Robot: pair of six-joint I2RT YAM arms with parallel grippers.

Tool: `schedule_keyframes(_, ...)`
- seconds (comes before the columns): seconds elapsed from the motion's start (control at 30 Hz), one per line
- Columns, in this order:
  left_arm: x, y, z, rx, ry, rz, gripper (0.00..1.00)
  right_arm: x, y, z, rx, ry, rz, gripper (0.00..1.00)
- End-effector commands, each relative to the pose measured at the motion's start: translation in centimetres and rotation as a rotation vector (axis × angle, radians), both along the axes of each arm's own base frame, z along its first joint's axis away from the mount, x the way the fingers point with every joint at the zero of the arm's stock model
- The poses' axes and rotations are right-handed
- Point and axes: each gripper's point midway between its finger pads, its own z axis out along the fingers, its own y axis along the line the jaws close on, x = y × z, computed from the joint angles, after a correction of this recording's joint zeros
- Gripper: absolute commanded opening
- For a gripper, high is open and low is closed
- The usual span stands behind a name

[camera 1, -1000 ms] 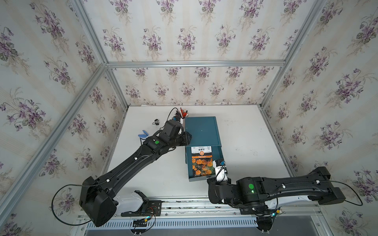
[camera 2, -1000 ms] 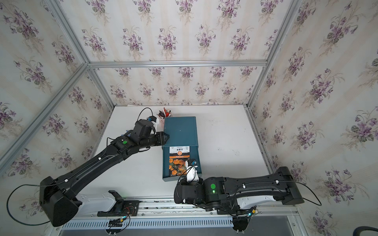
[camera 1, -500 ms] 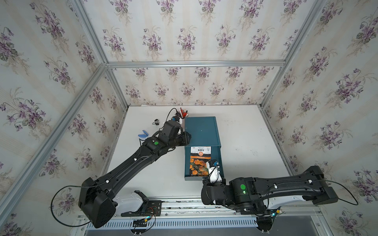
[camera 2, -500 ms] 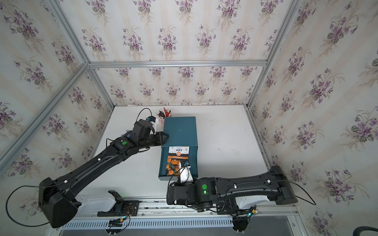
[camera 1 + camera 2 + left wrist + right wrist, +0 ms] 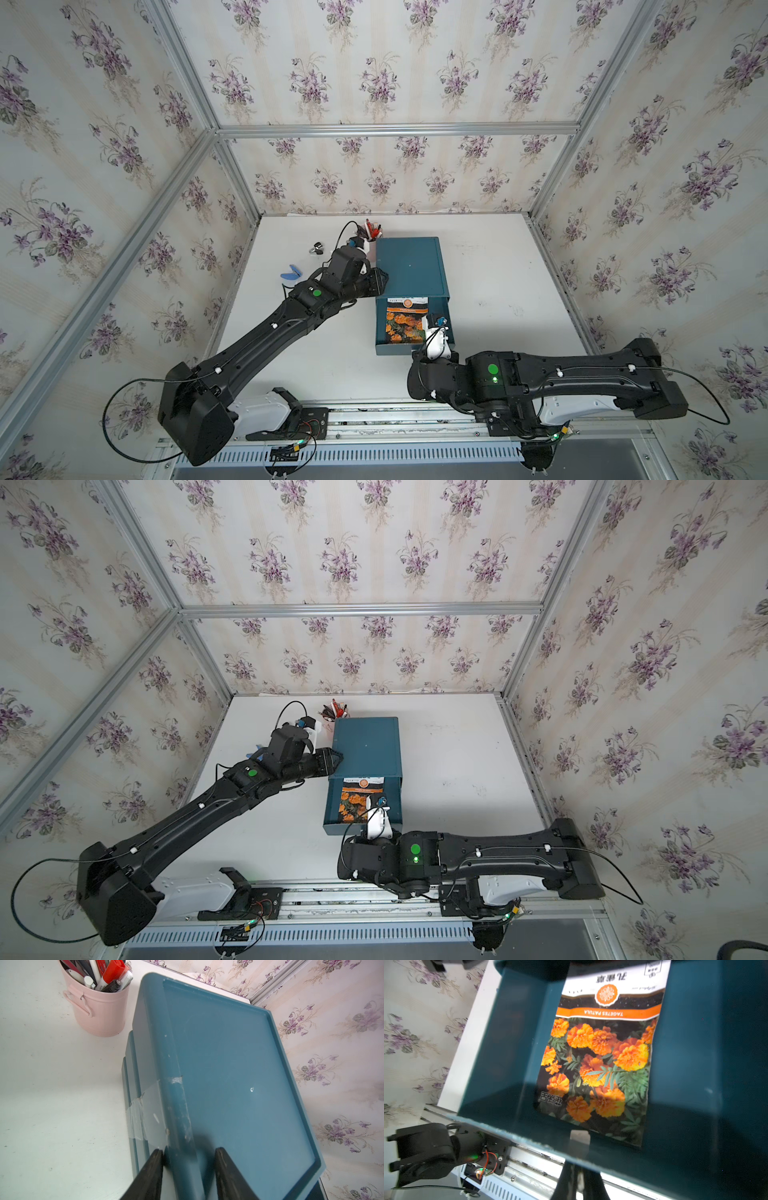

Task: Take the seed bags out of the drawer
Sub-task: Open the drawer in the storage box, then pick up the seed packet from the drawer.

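Observation:
A teal cabinet [image 5: 411, 266] [image 5: 365, 746] stands mid-table with its drawer [image 5: 415, 350] [image 5: 361, 828] [image 5: 512, 1047] pulled out toward the front. One of the seed bags [image 5: 402, 320] [image 5: 354, 798] [image 5: 600, 1059], with orange marigolds, lies flat inside; any others are hidden. My left gripper [image 5: 380, 279] [image 5: 336, 759] [image 5: 188, 1154] is shut on the cabinet's left top rim. My right gripper [image 5: 578, 1167] is shut on the pull of the drawer's front wall; in both top views its wrist hides the fingers.
A pink pen pot [image 5: 371, 231] [image 5: 334, 712] [image 5: 99, 1012] stands at the cabinet's back left corner. A blue clip [image 5: 291, 274] and a small black-and-silver object [image 5: 316, 248] lie left of my left arm. Papered walls enclose the white table [image 5: 498, 291].
The drawer's front edge sits slightly farther back than a second ago, showing less of the marigold bag. My right arm has shifted left. The left arm has stayed at the rim.

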Motion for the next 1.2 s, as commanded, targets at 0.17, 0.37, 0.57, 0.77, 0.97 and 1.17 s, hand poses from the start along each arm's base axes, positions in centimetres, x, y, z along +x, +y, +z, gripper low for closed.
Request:
schedule_keyframes(0.17, -3.6, 2.7, -5.4, 0.168, 0.208, -0.007, 0.44, -1.7, -1.7, 1.3, -0.010, 0.007, 0.025, 0.66)
schedule_keyframes(0.37, -3.4, 2.9, -4.8, 0.178, 0.185, -0.009, 0.44, -3.3, -2.1, 9.2, -0.034, -0.077, 0.098, 0.74)
schedule_keyframes(0.57, -3.6, 3.2, -4.4, 0.190, 0.167, -0.018, 0.45, 0.6, -2.7, 11.0, -0.039, -0.045, -0.008, 0.87)
schedule_keyframes(0.77, -4.0, 3.2, -3.5, 0.190, 0.147, -0.044, 0.46, 6.6, -1.1, 8.3, -0.035, 0.047, -0.024, 0.90)
schedule_keyframes(0.97, -4.4, 2.7, -3.6, 0.162, 0.150, -0.072, 0.47, 9.0, 0.0, 5.1, -0.041, 0.097, 0.002, 0.89)
schedule_keyframes(1.17, -4.3, 2.9, -3.9, 0.174, 0.154, -0.060, 0.47, 10.0, -0.6, 2.1, -0.030, 0.145, -0.015, 0.82)
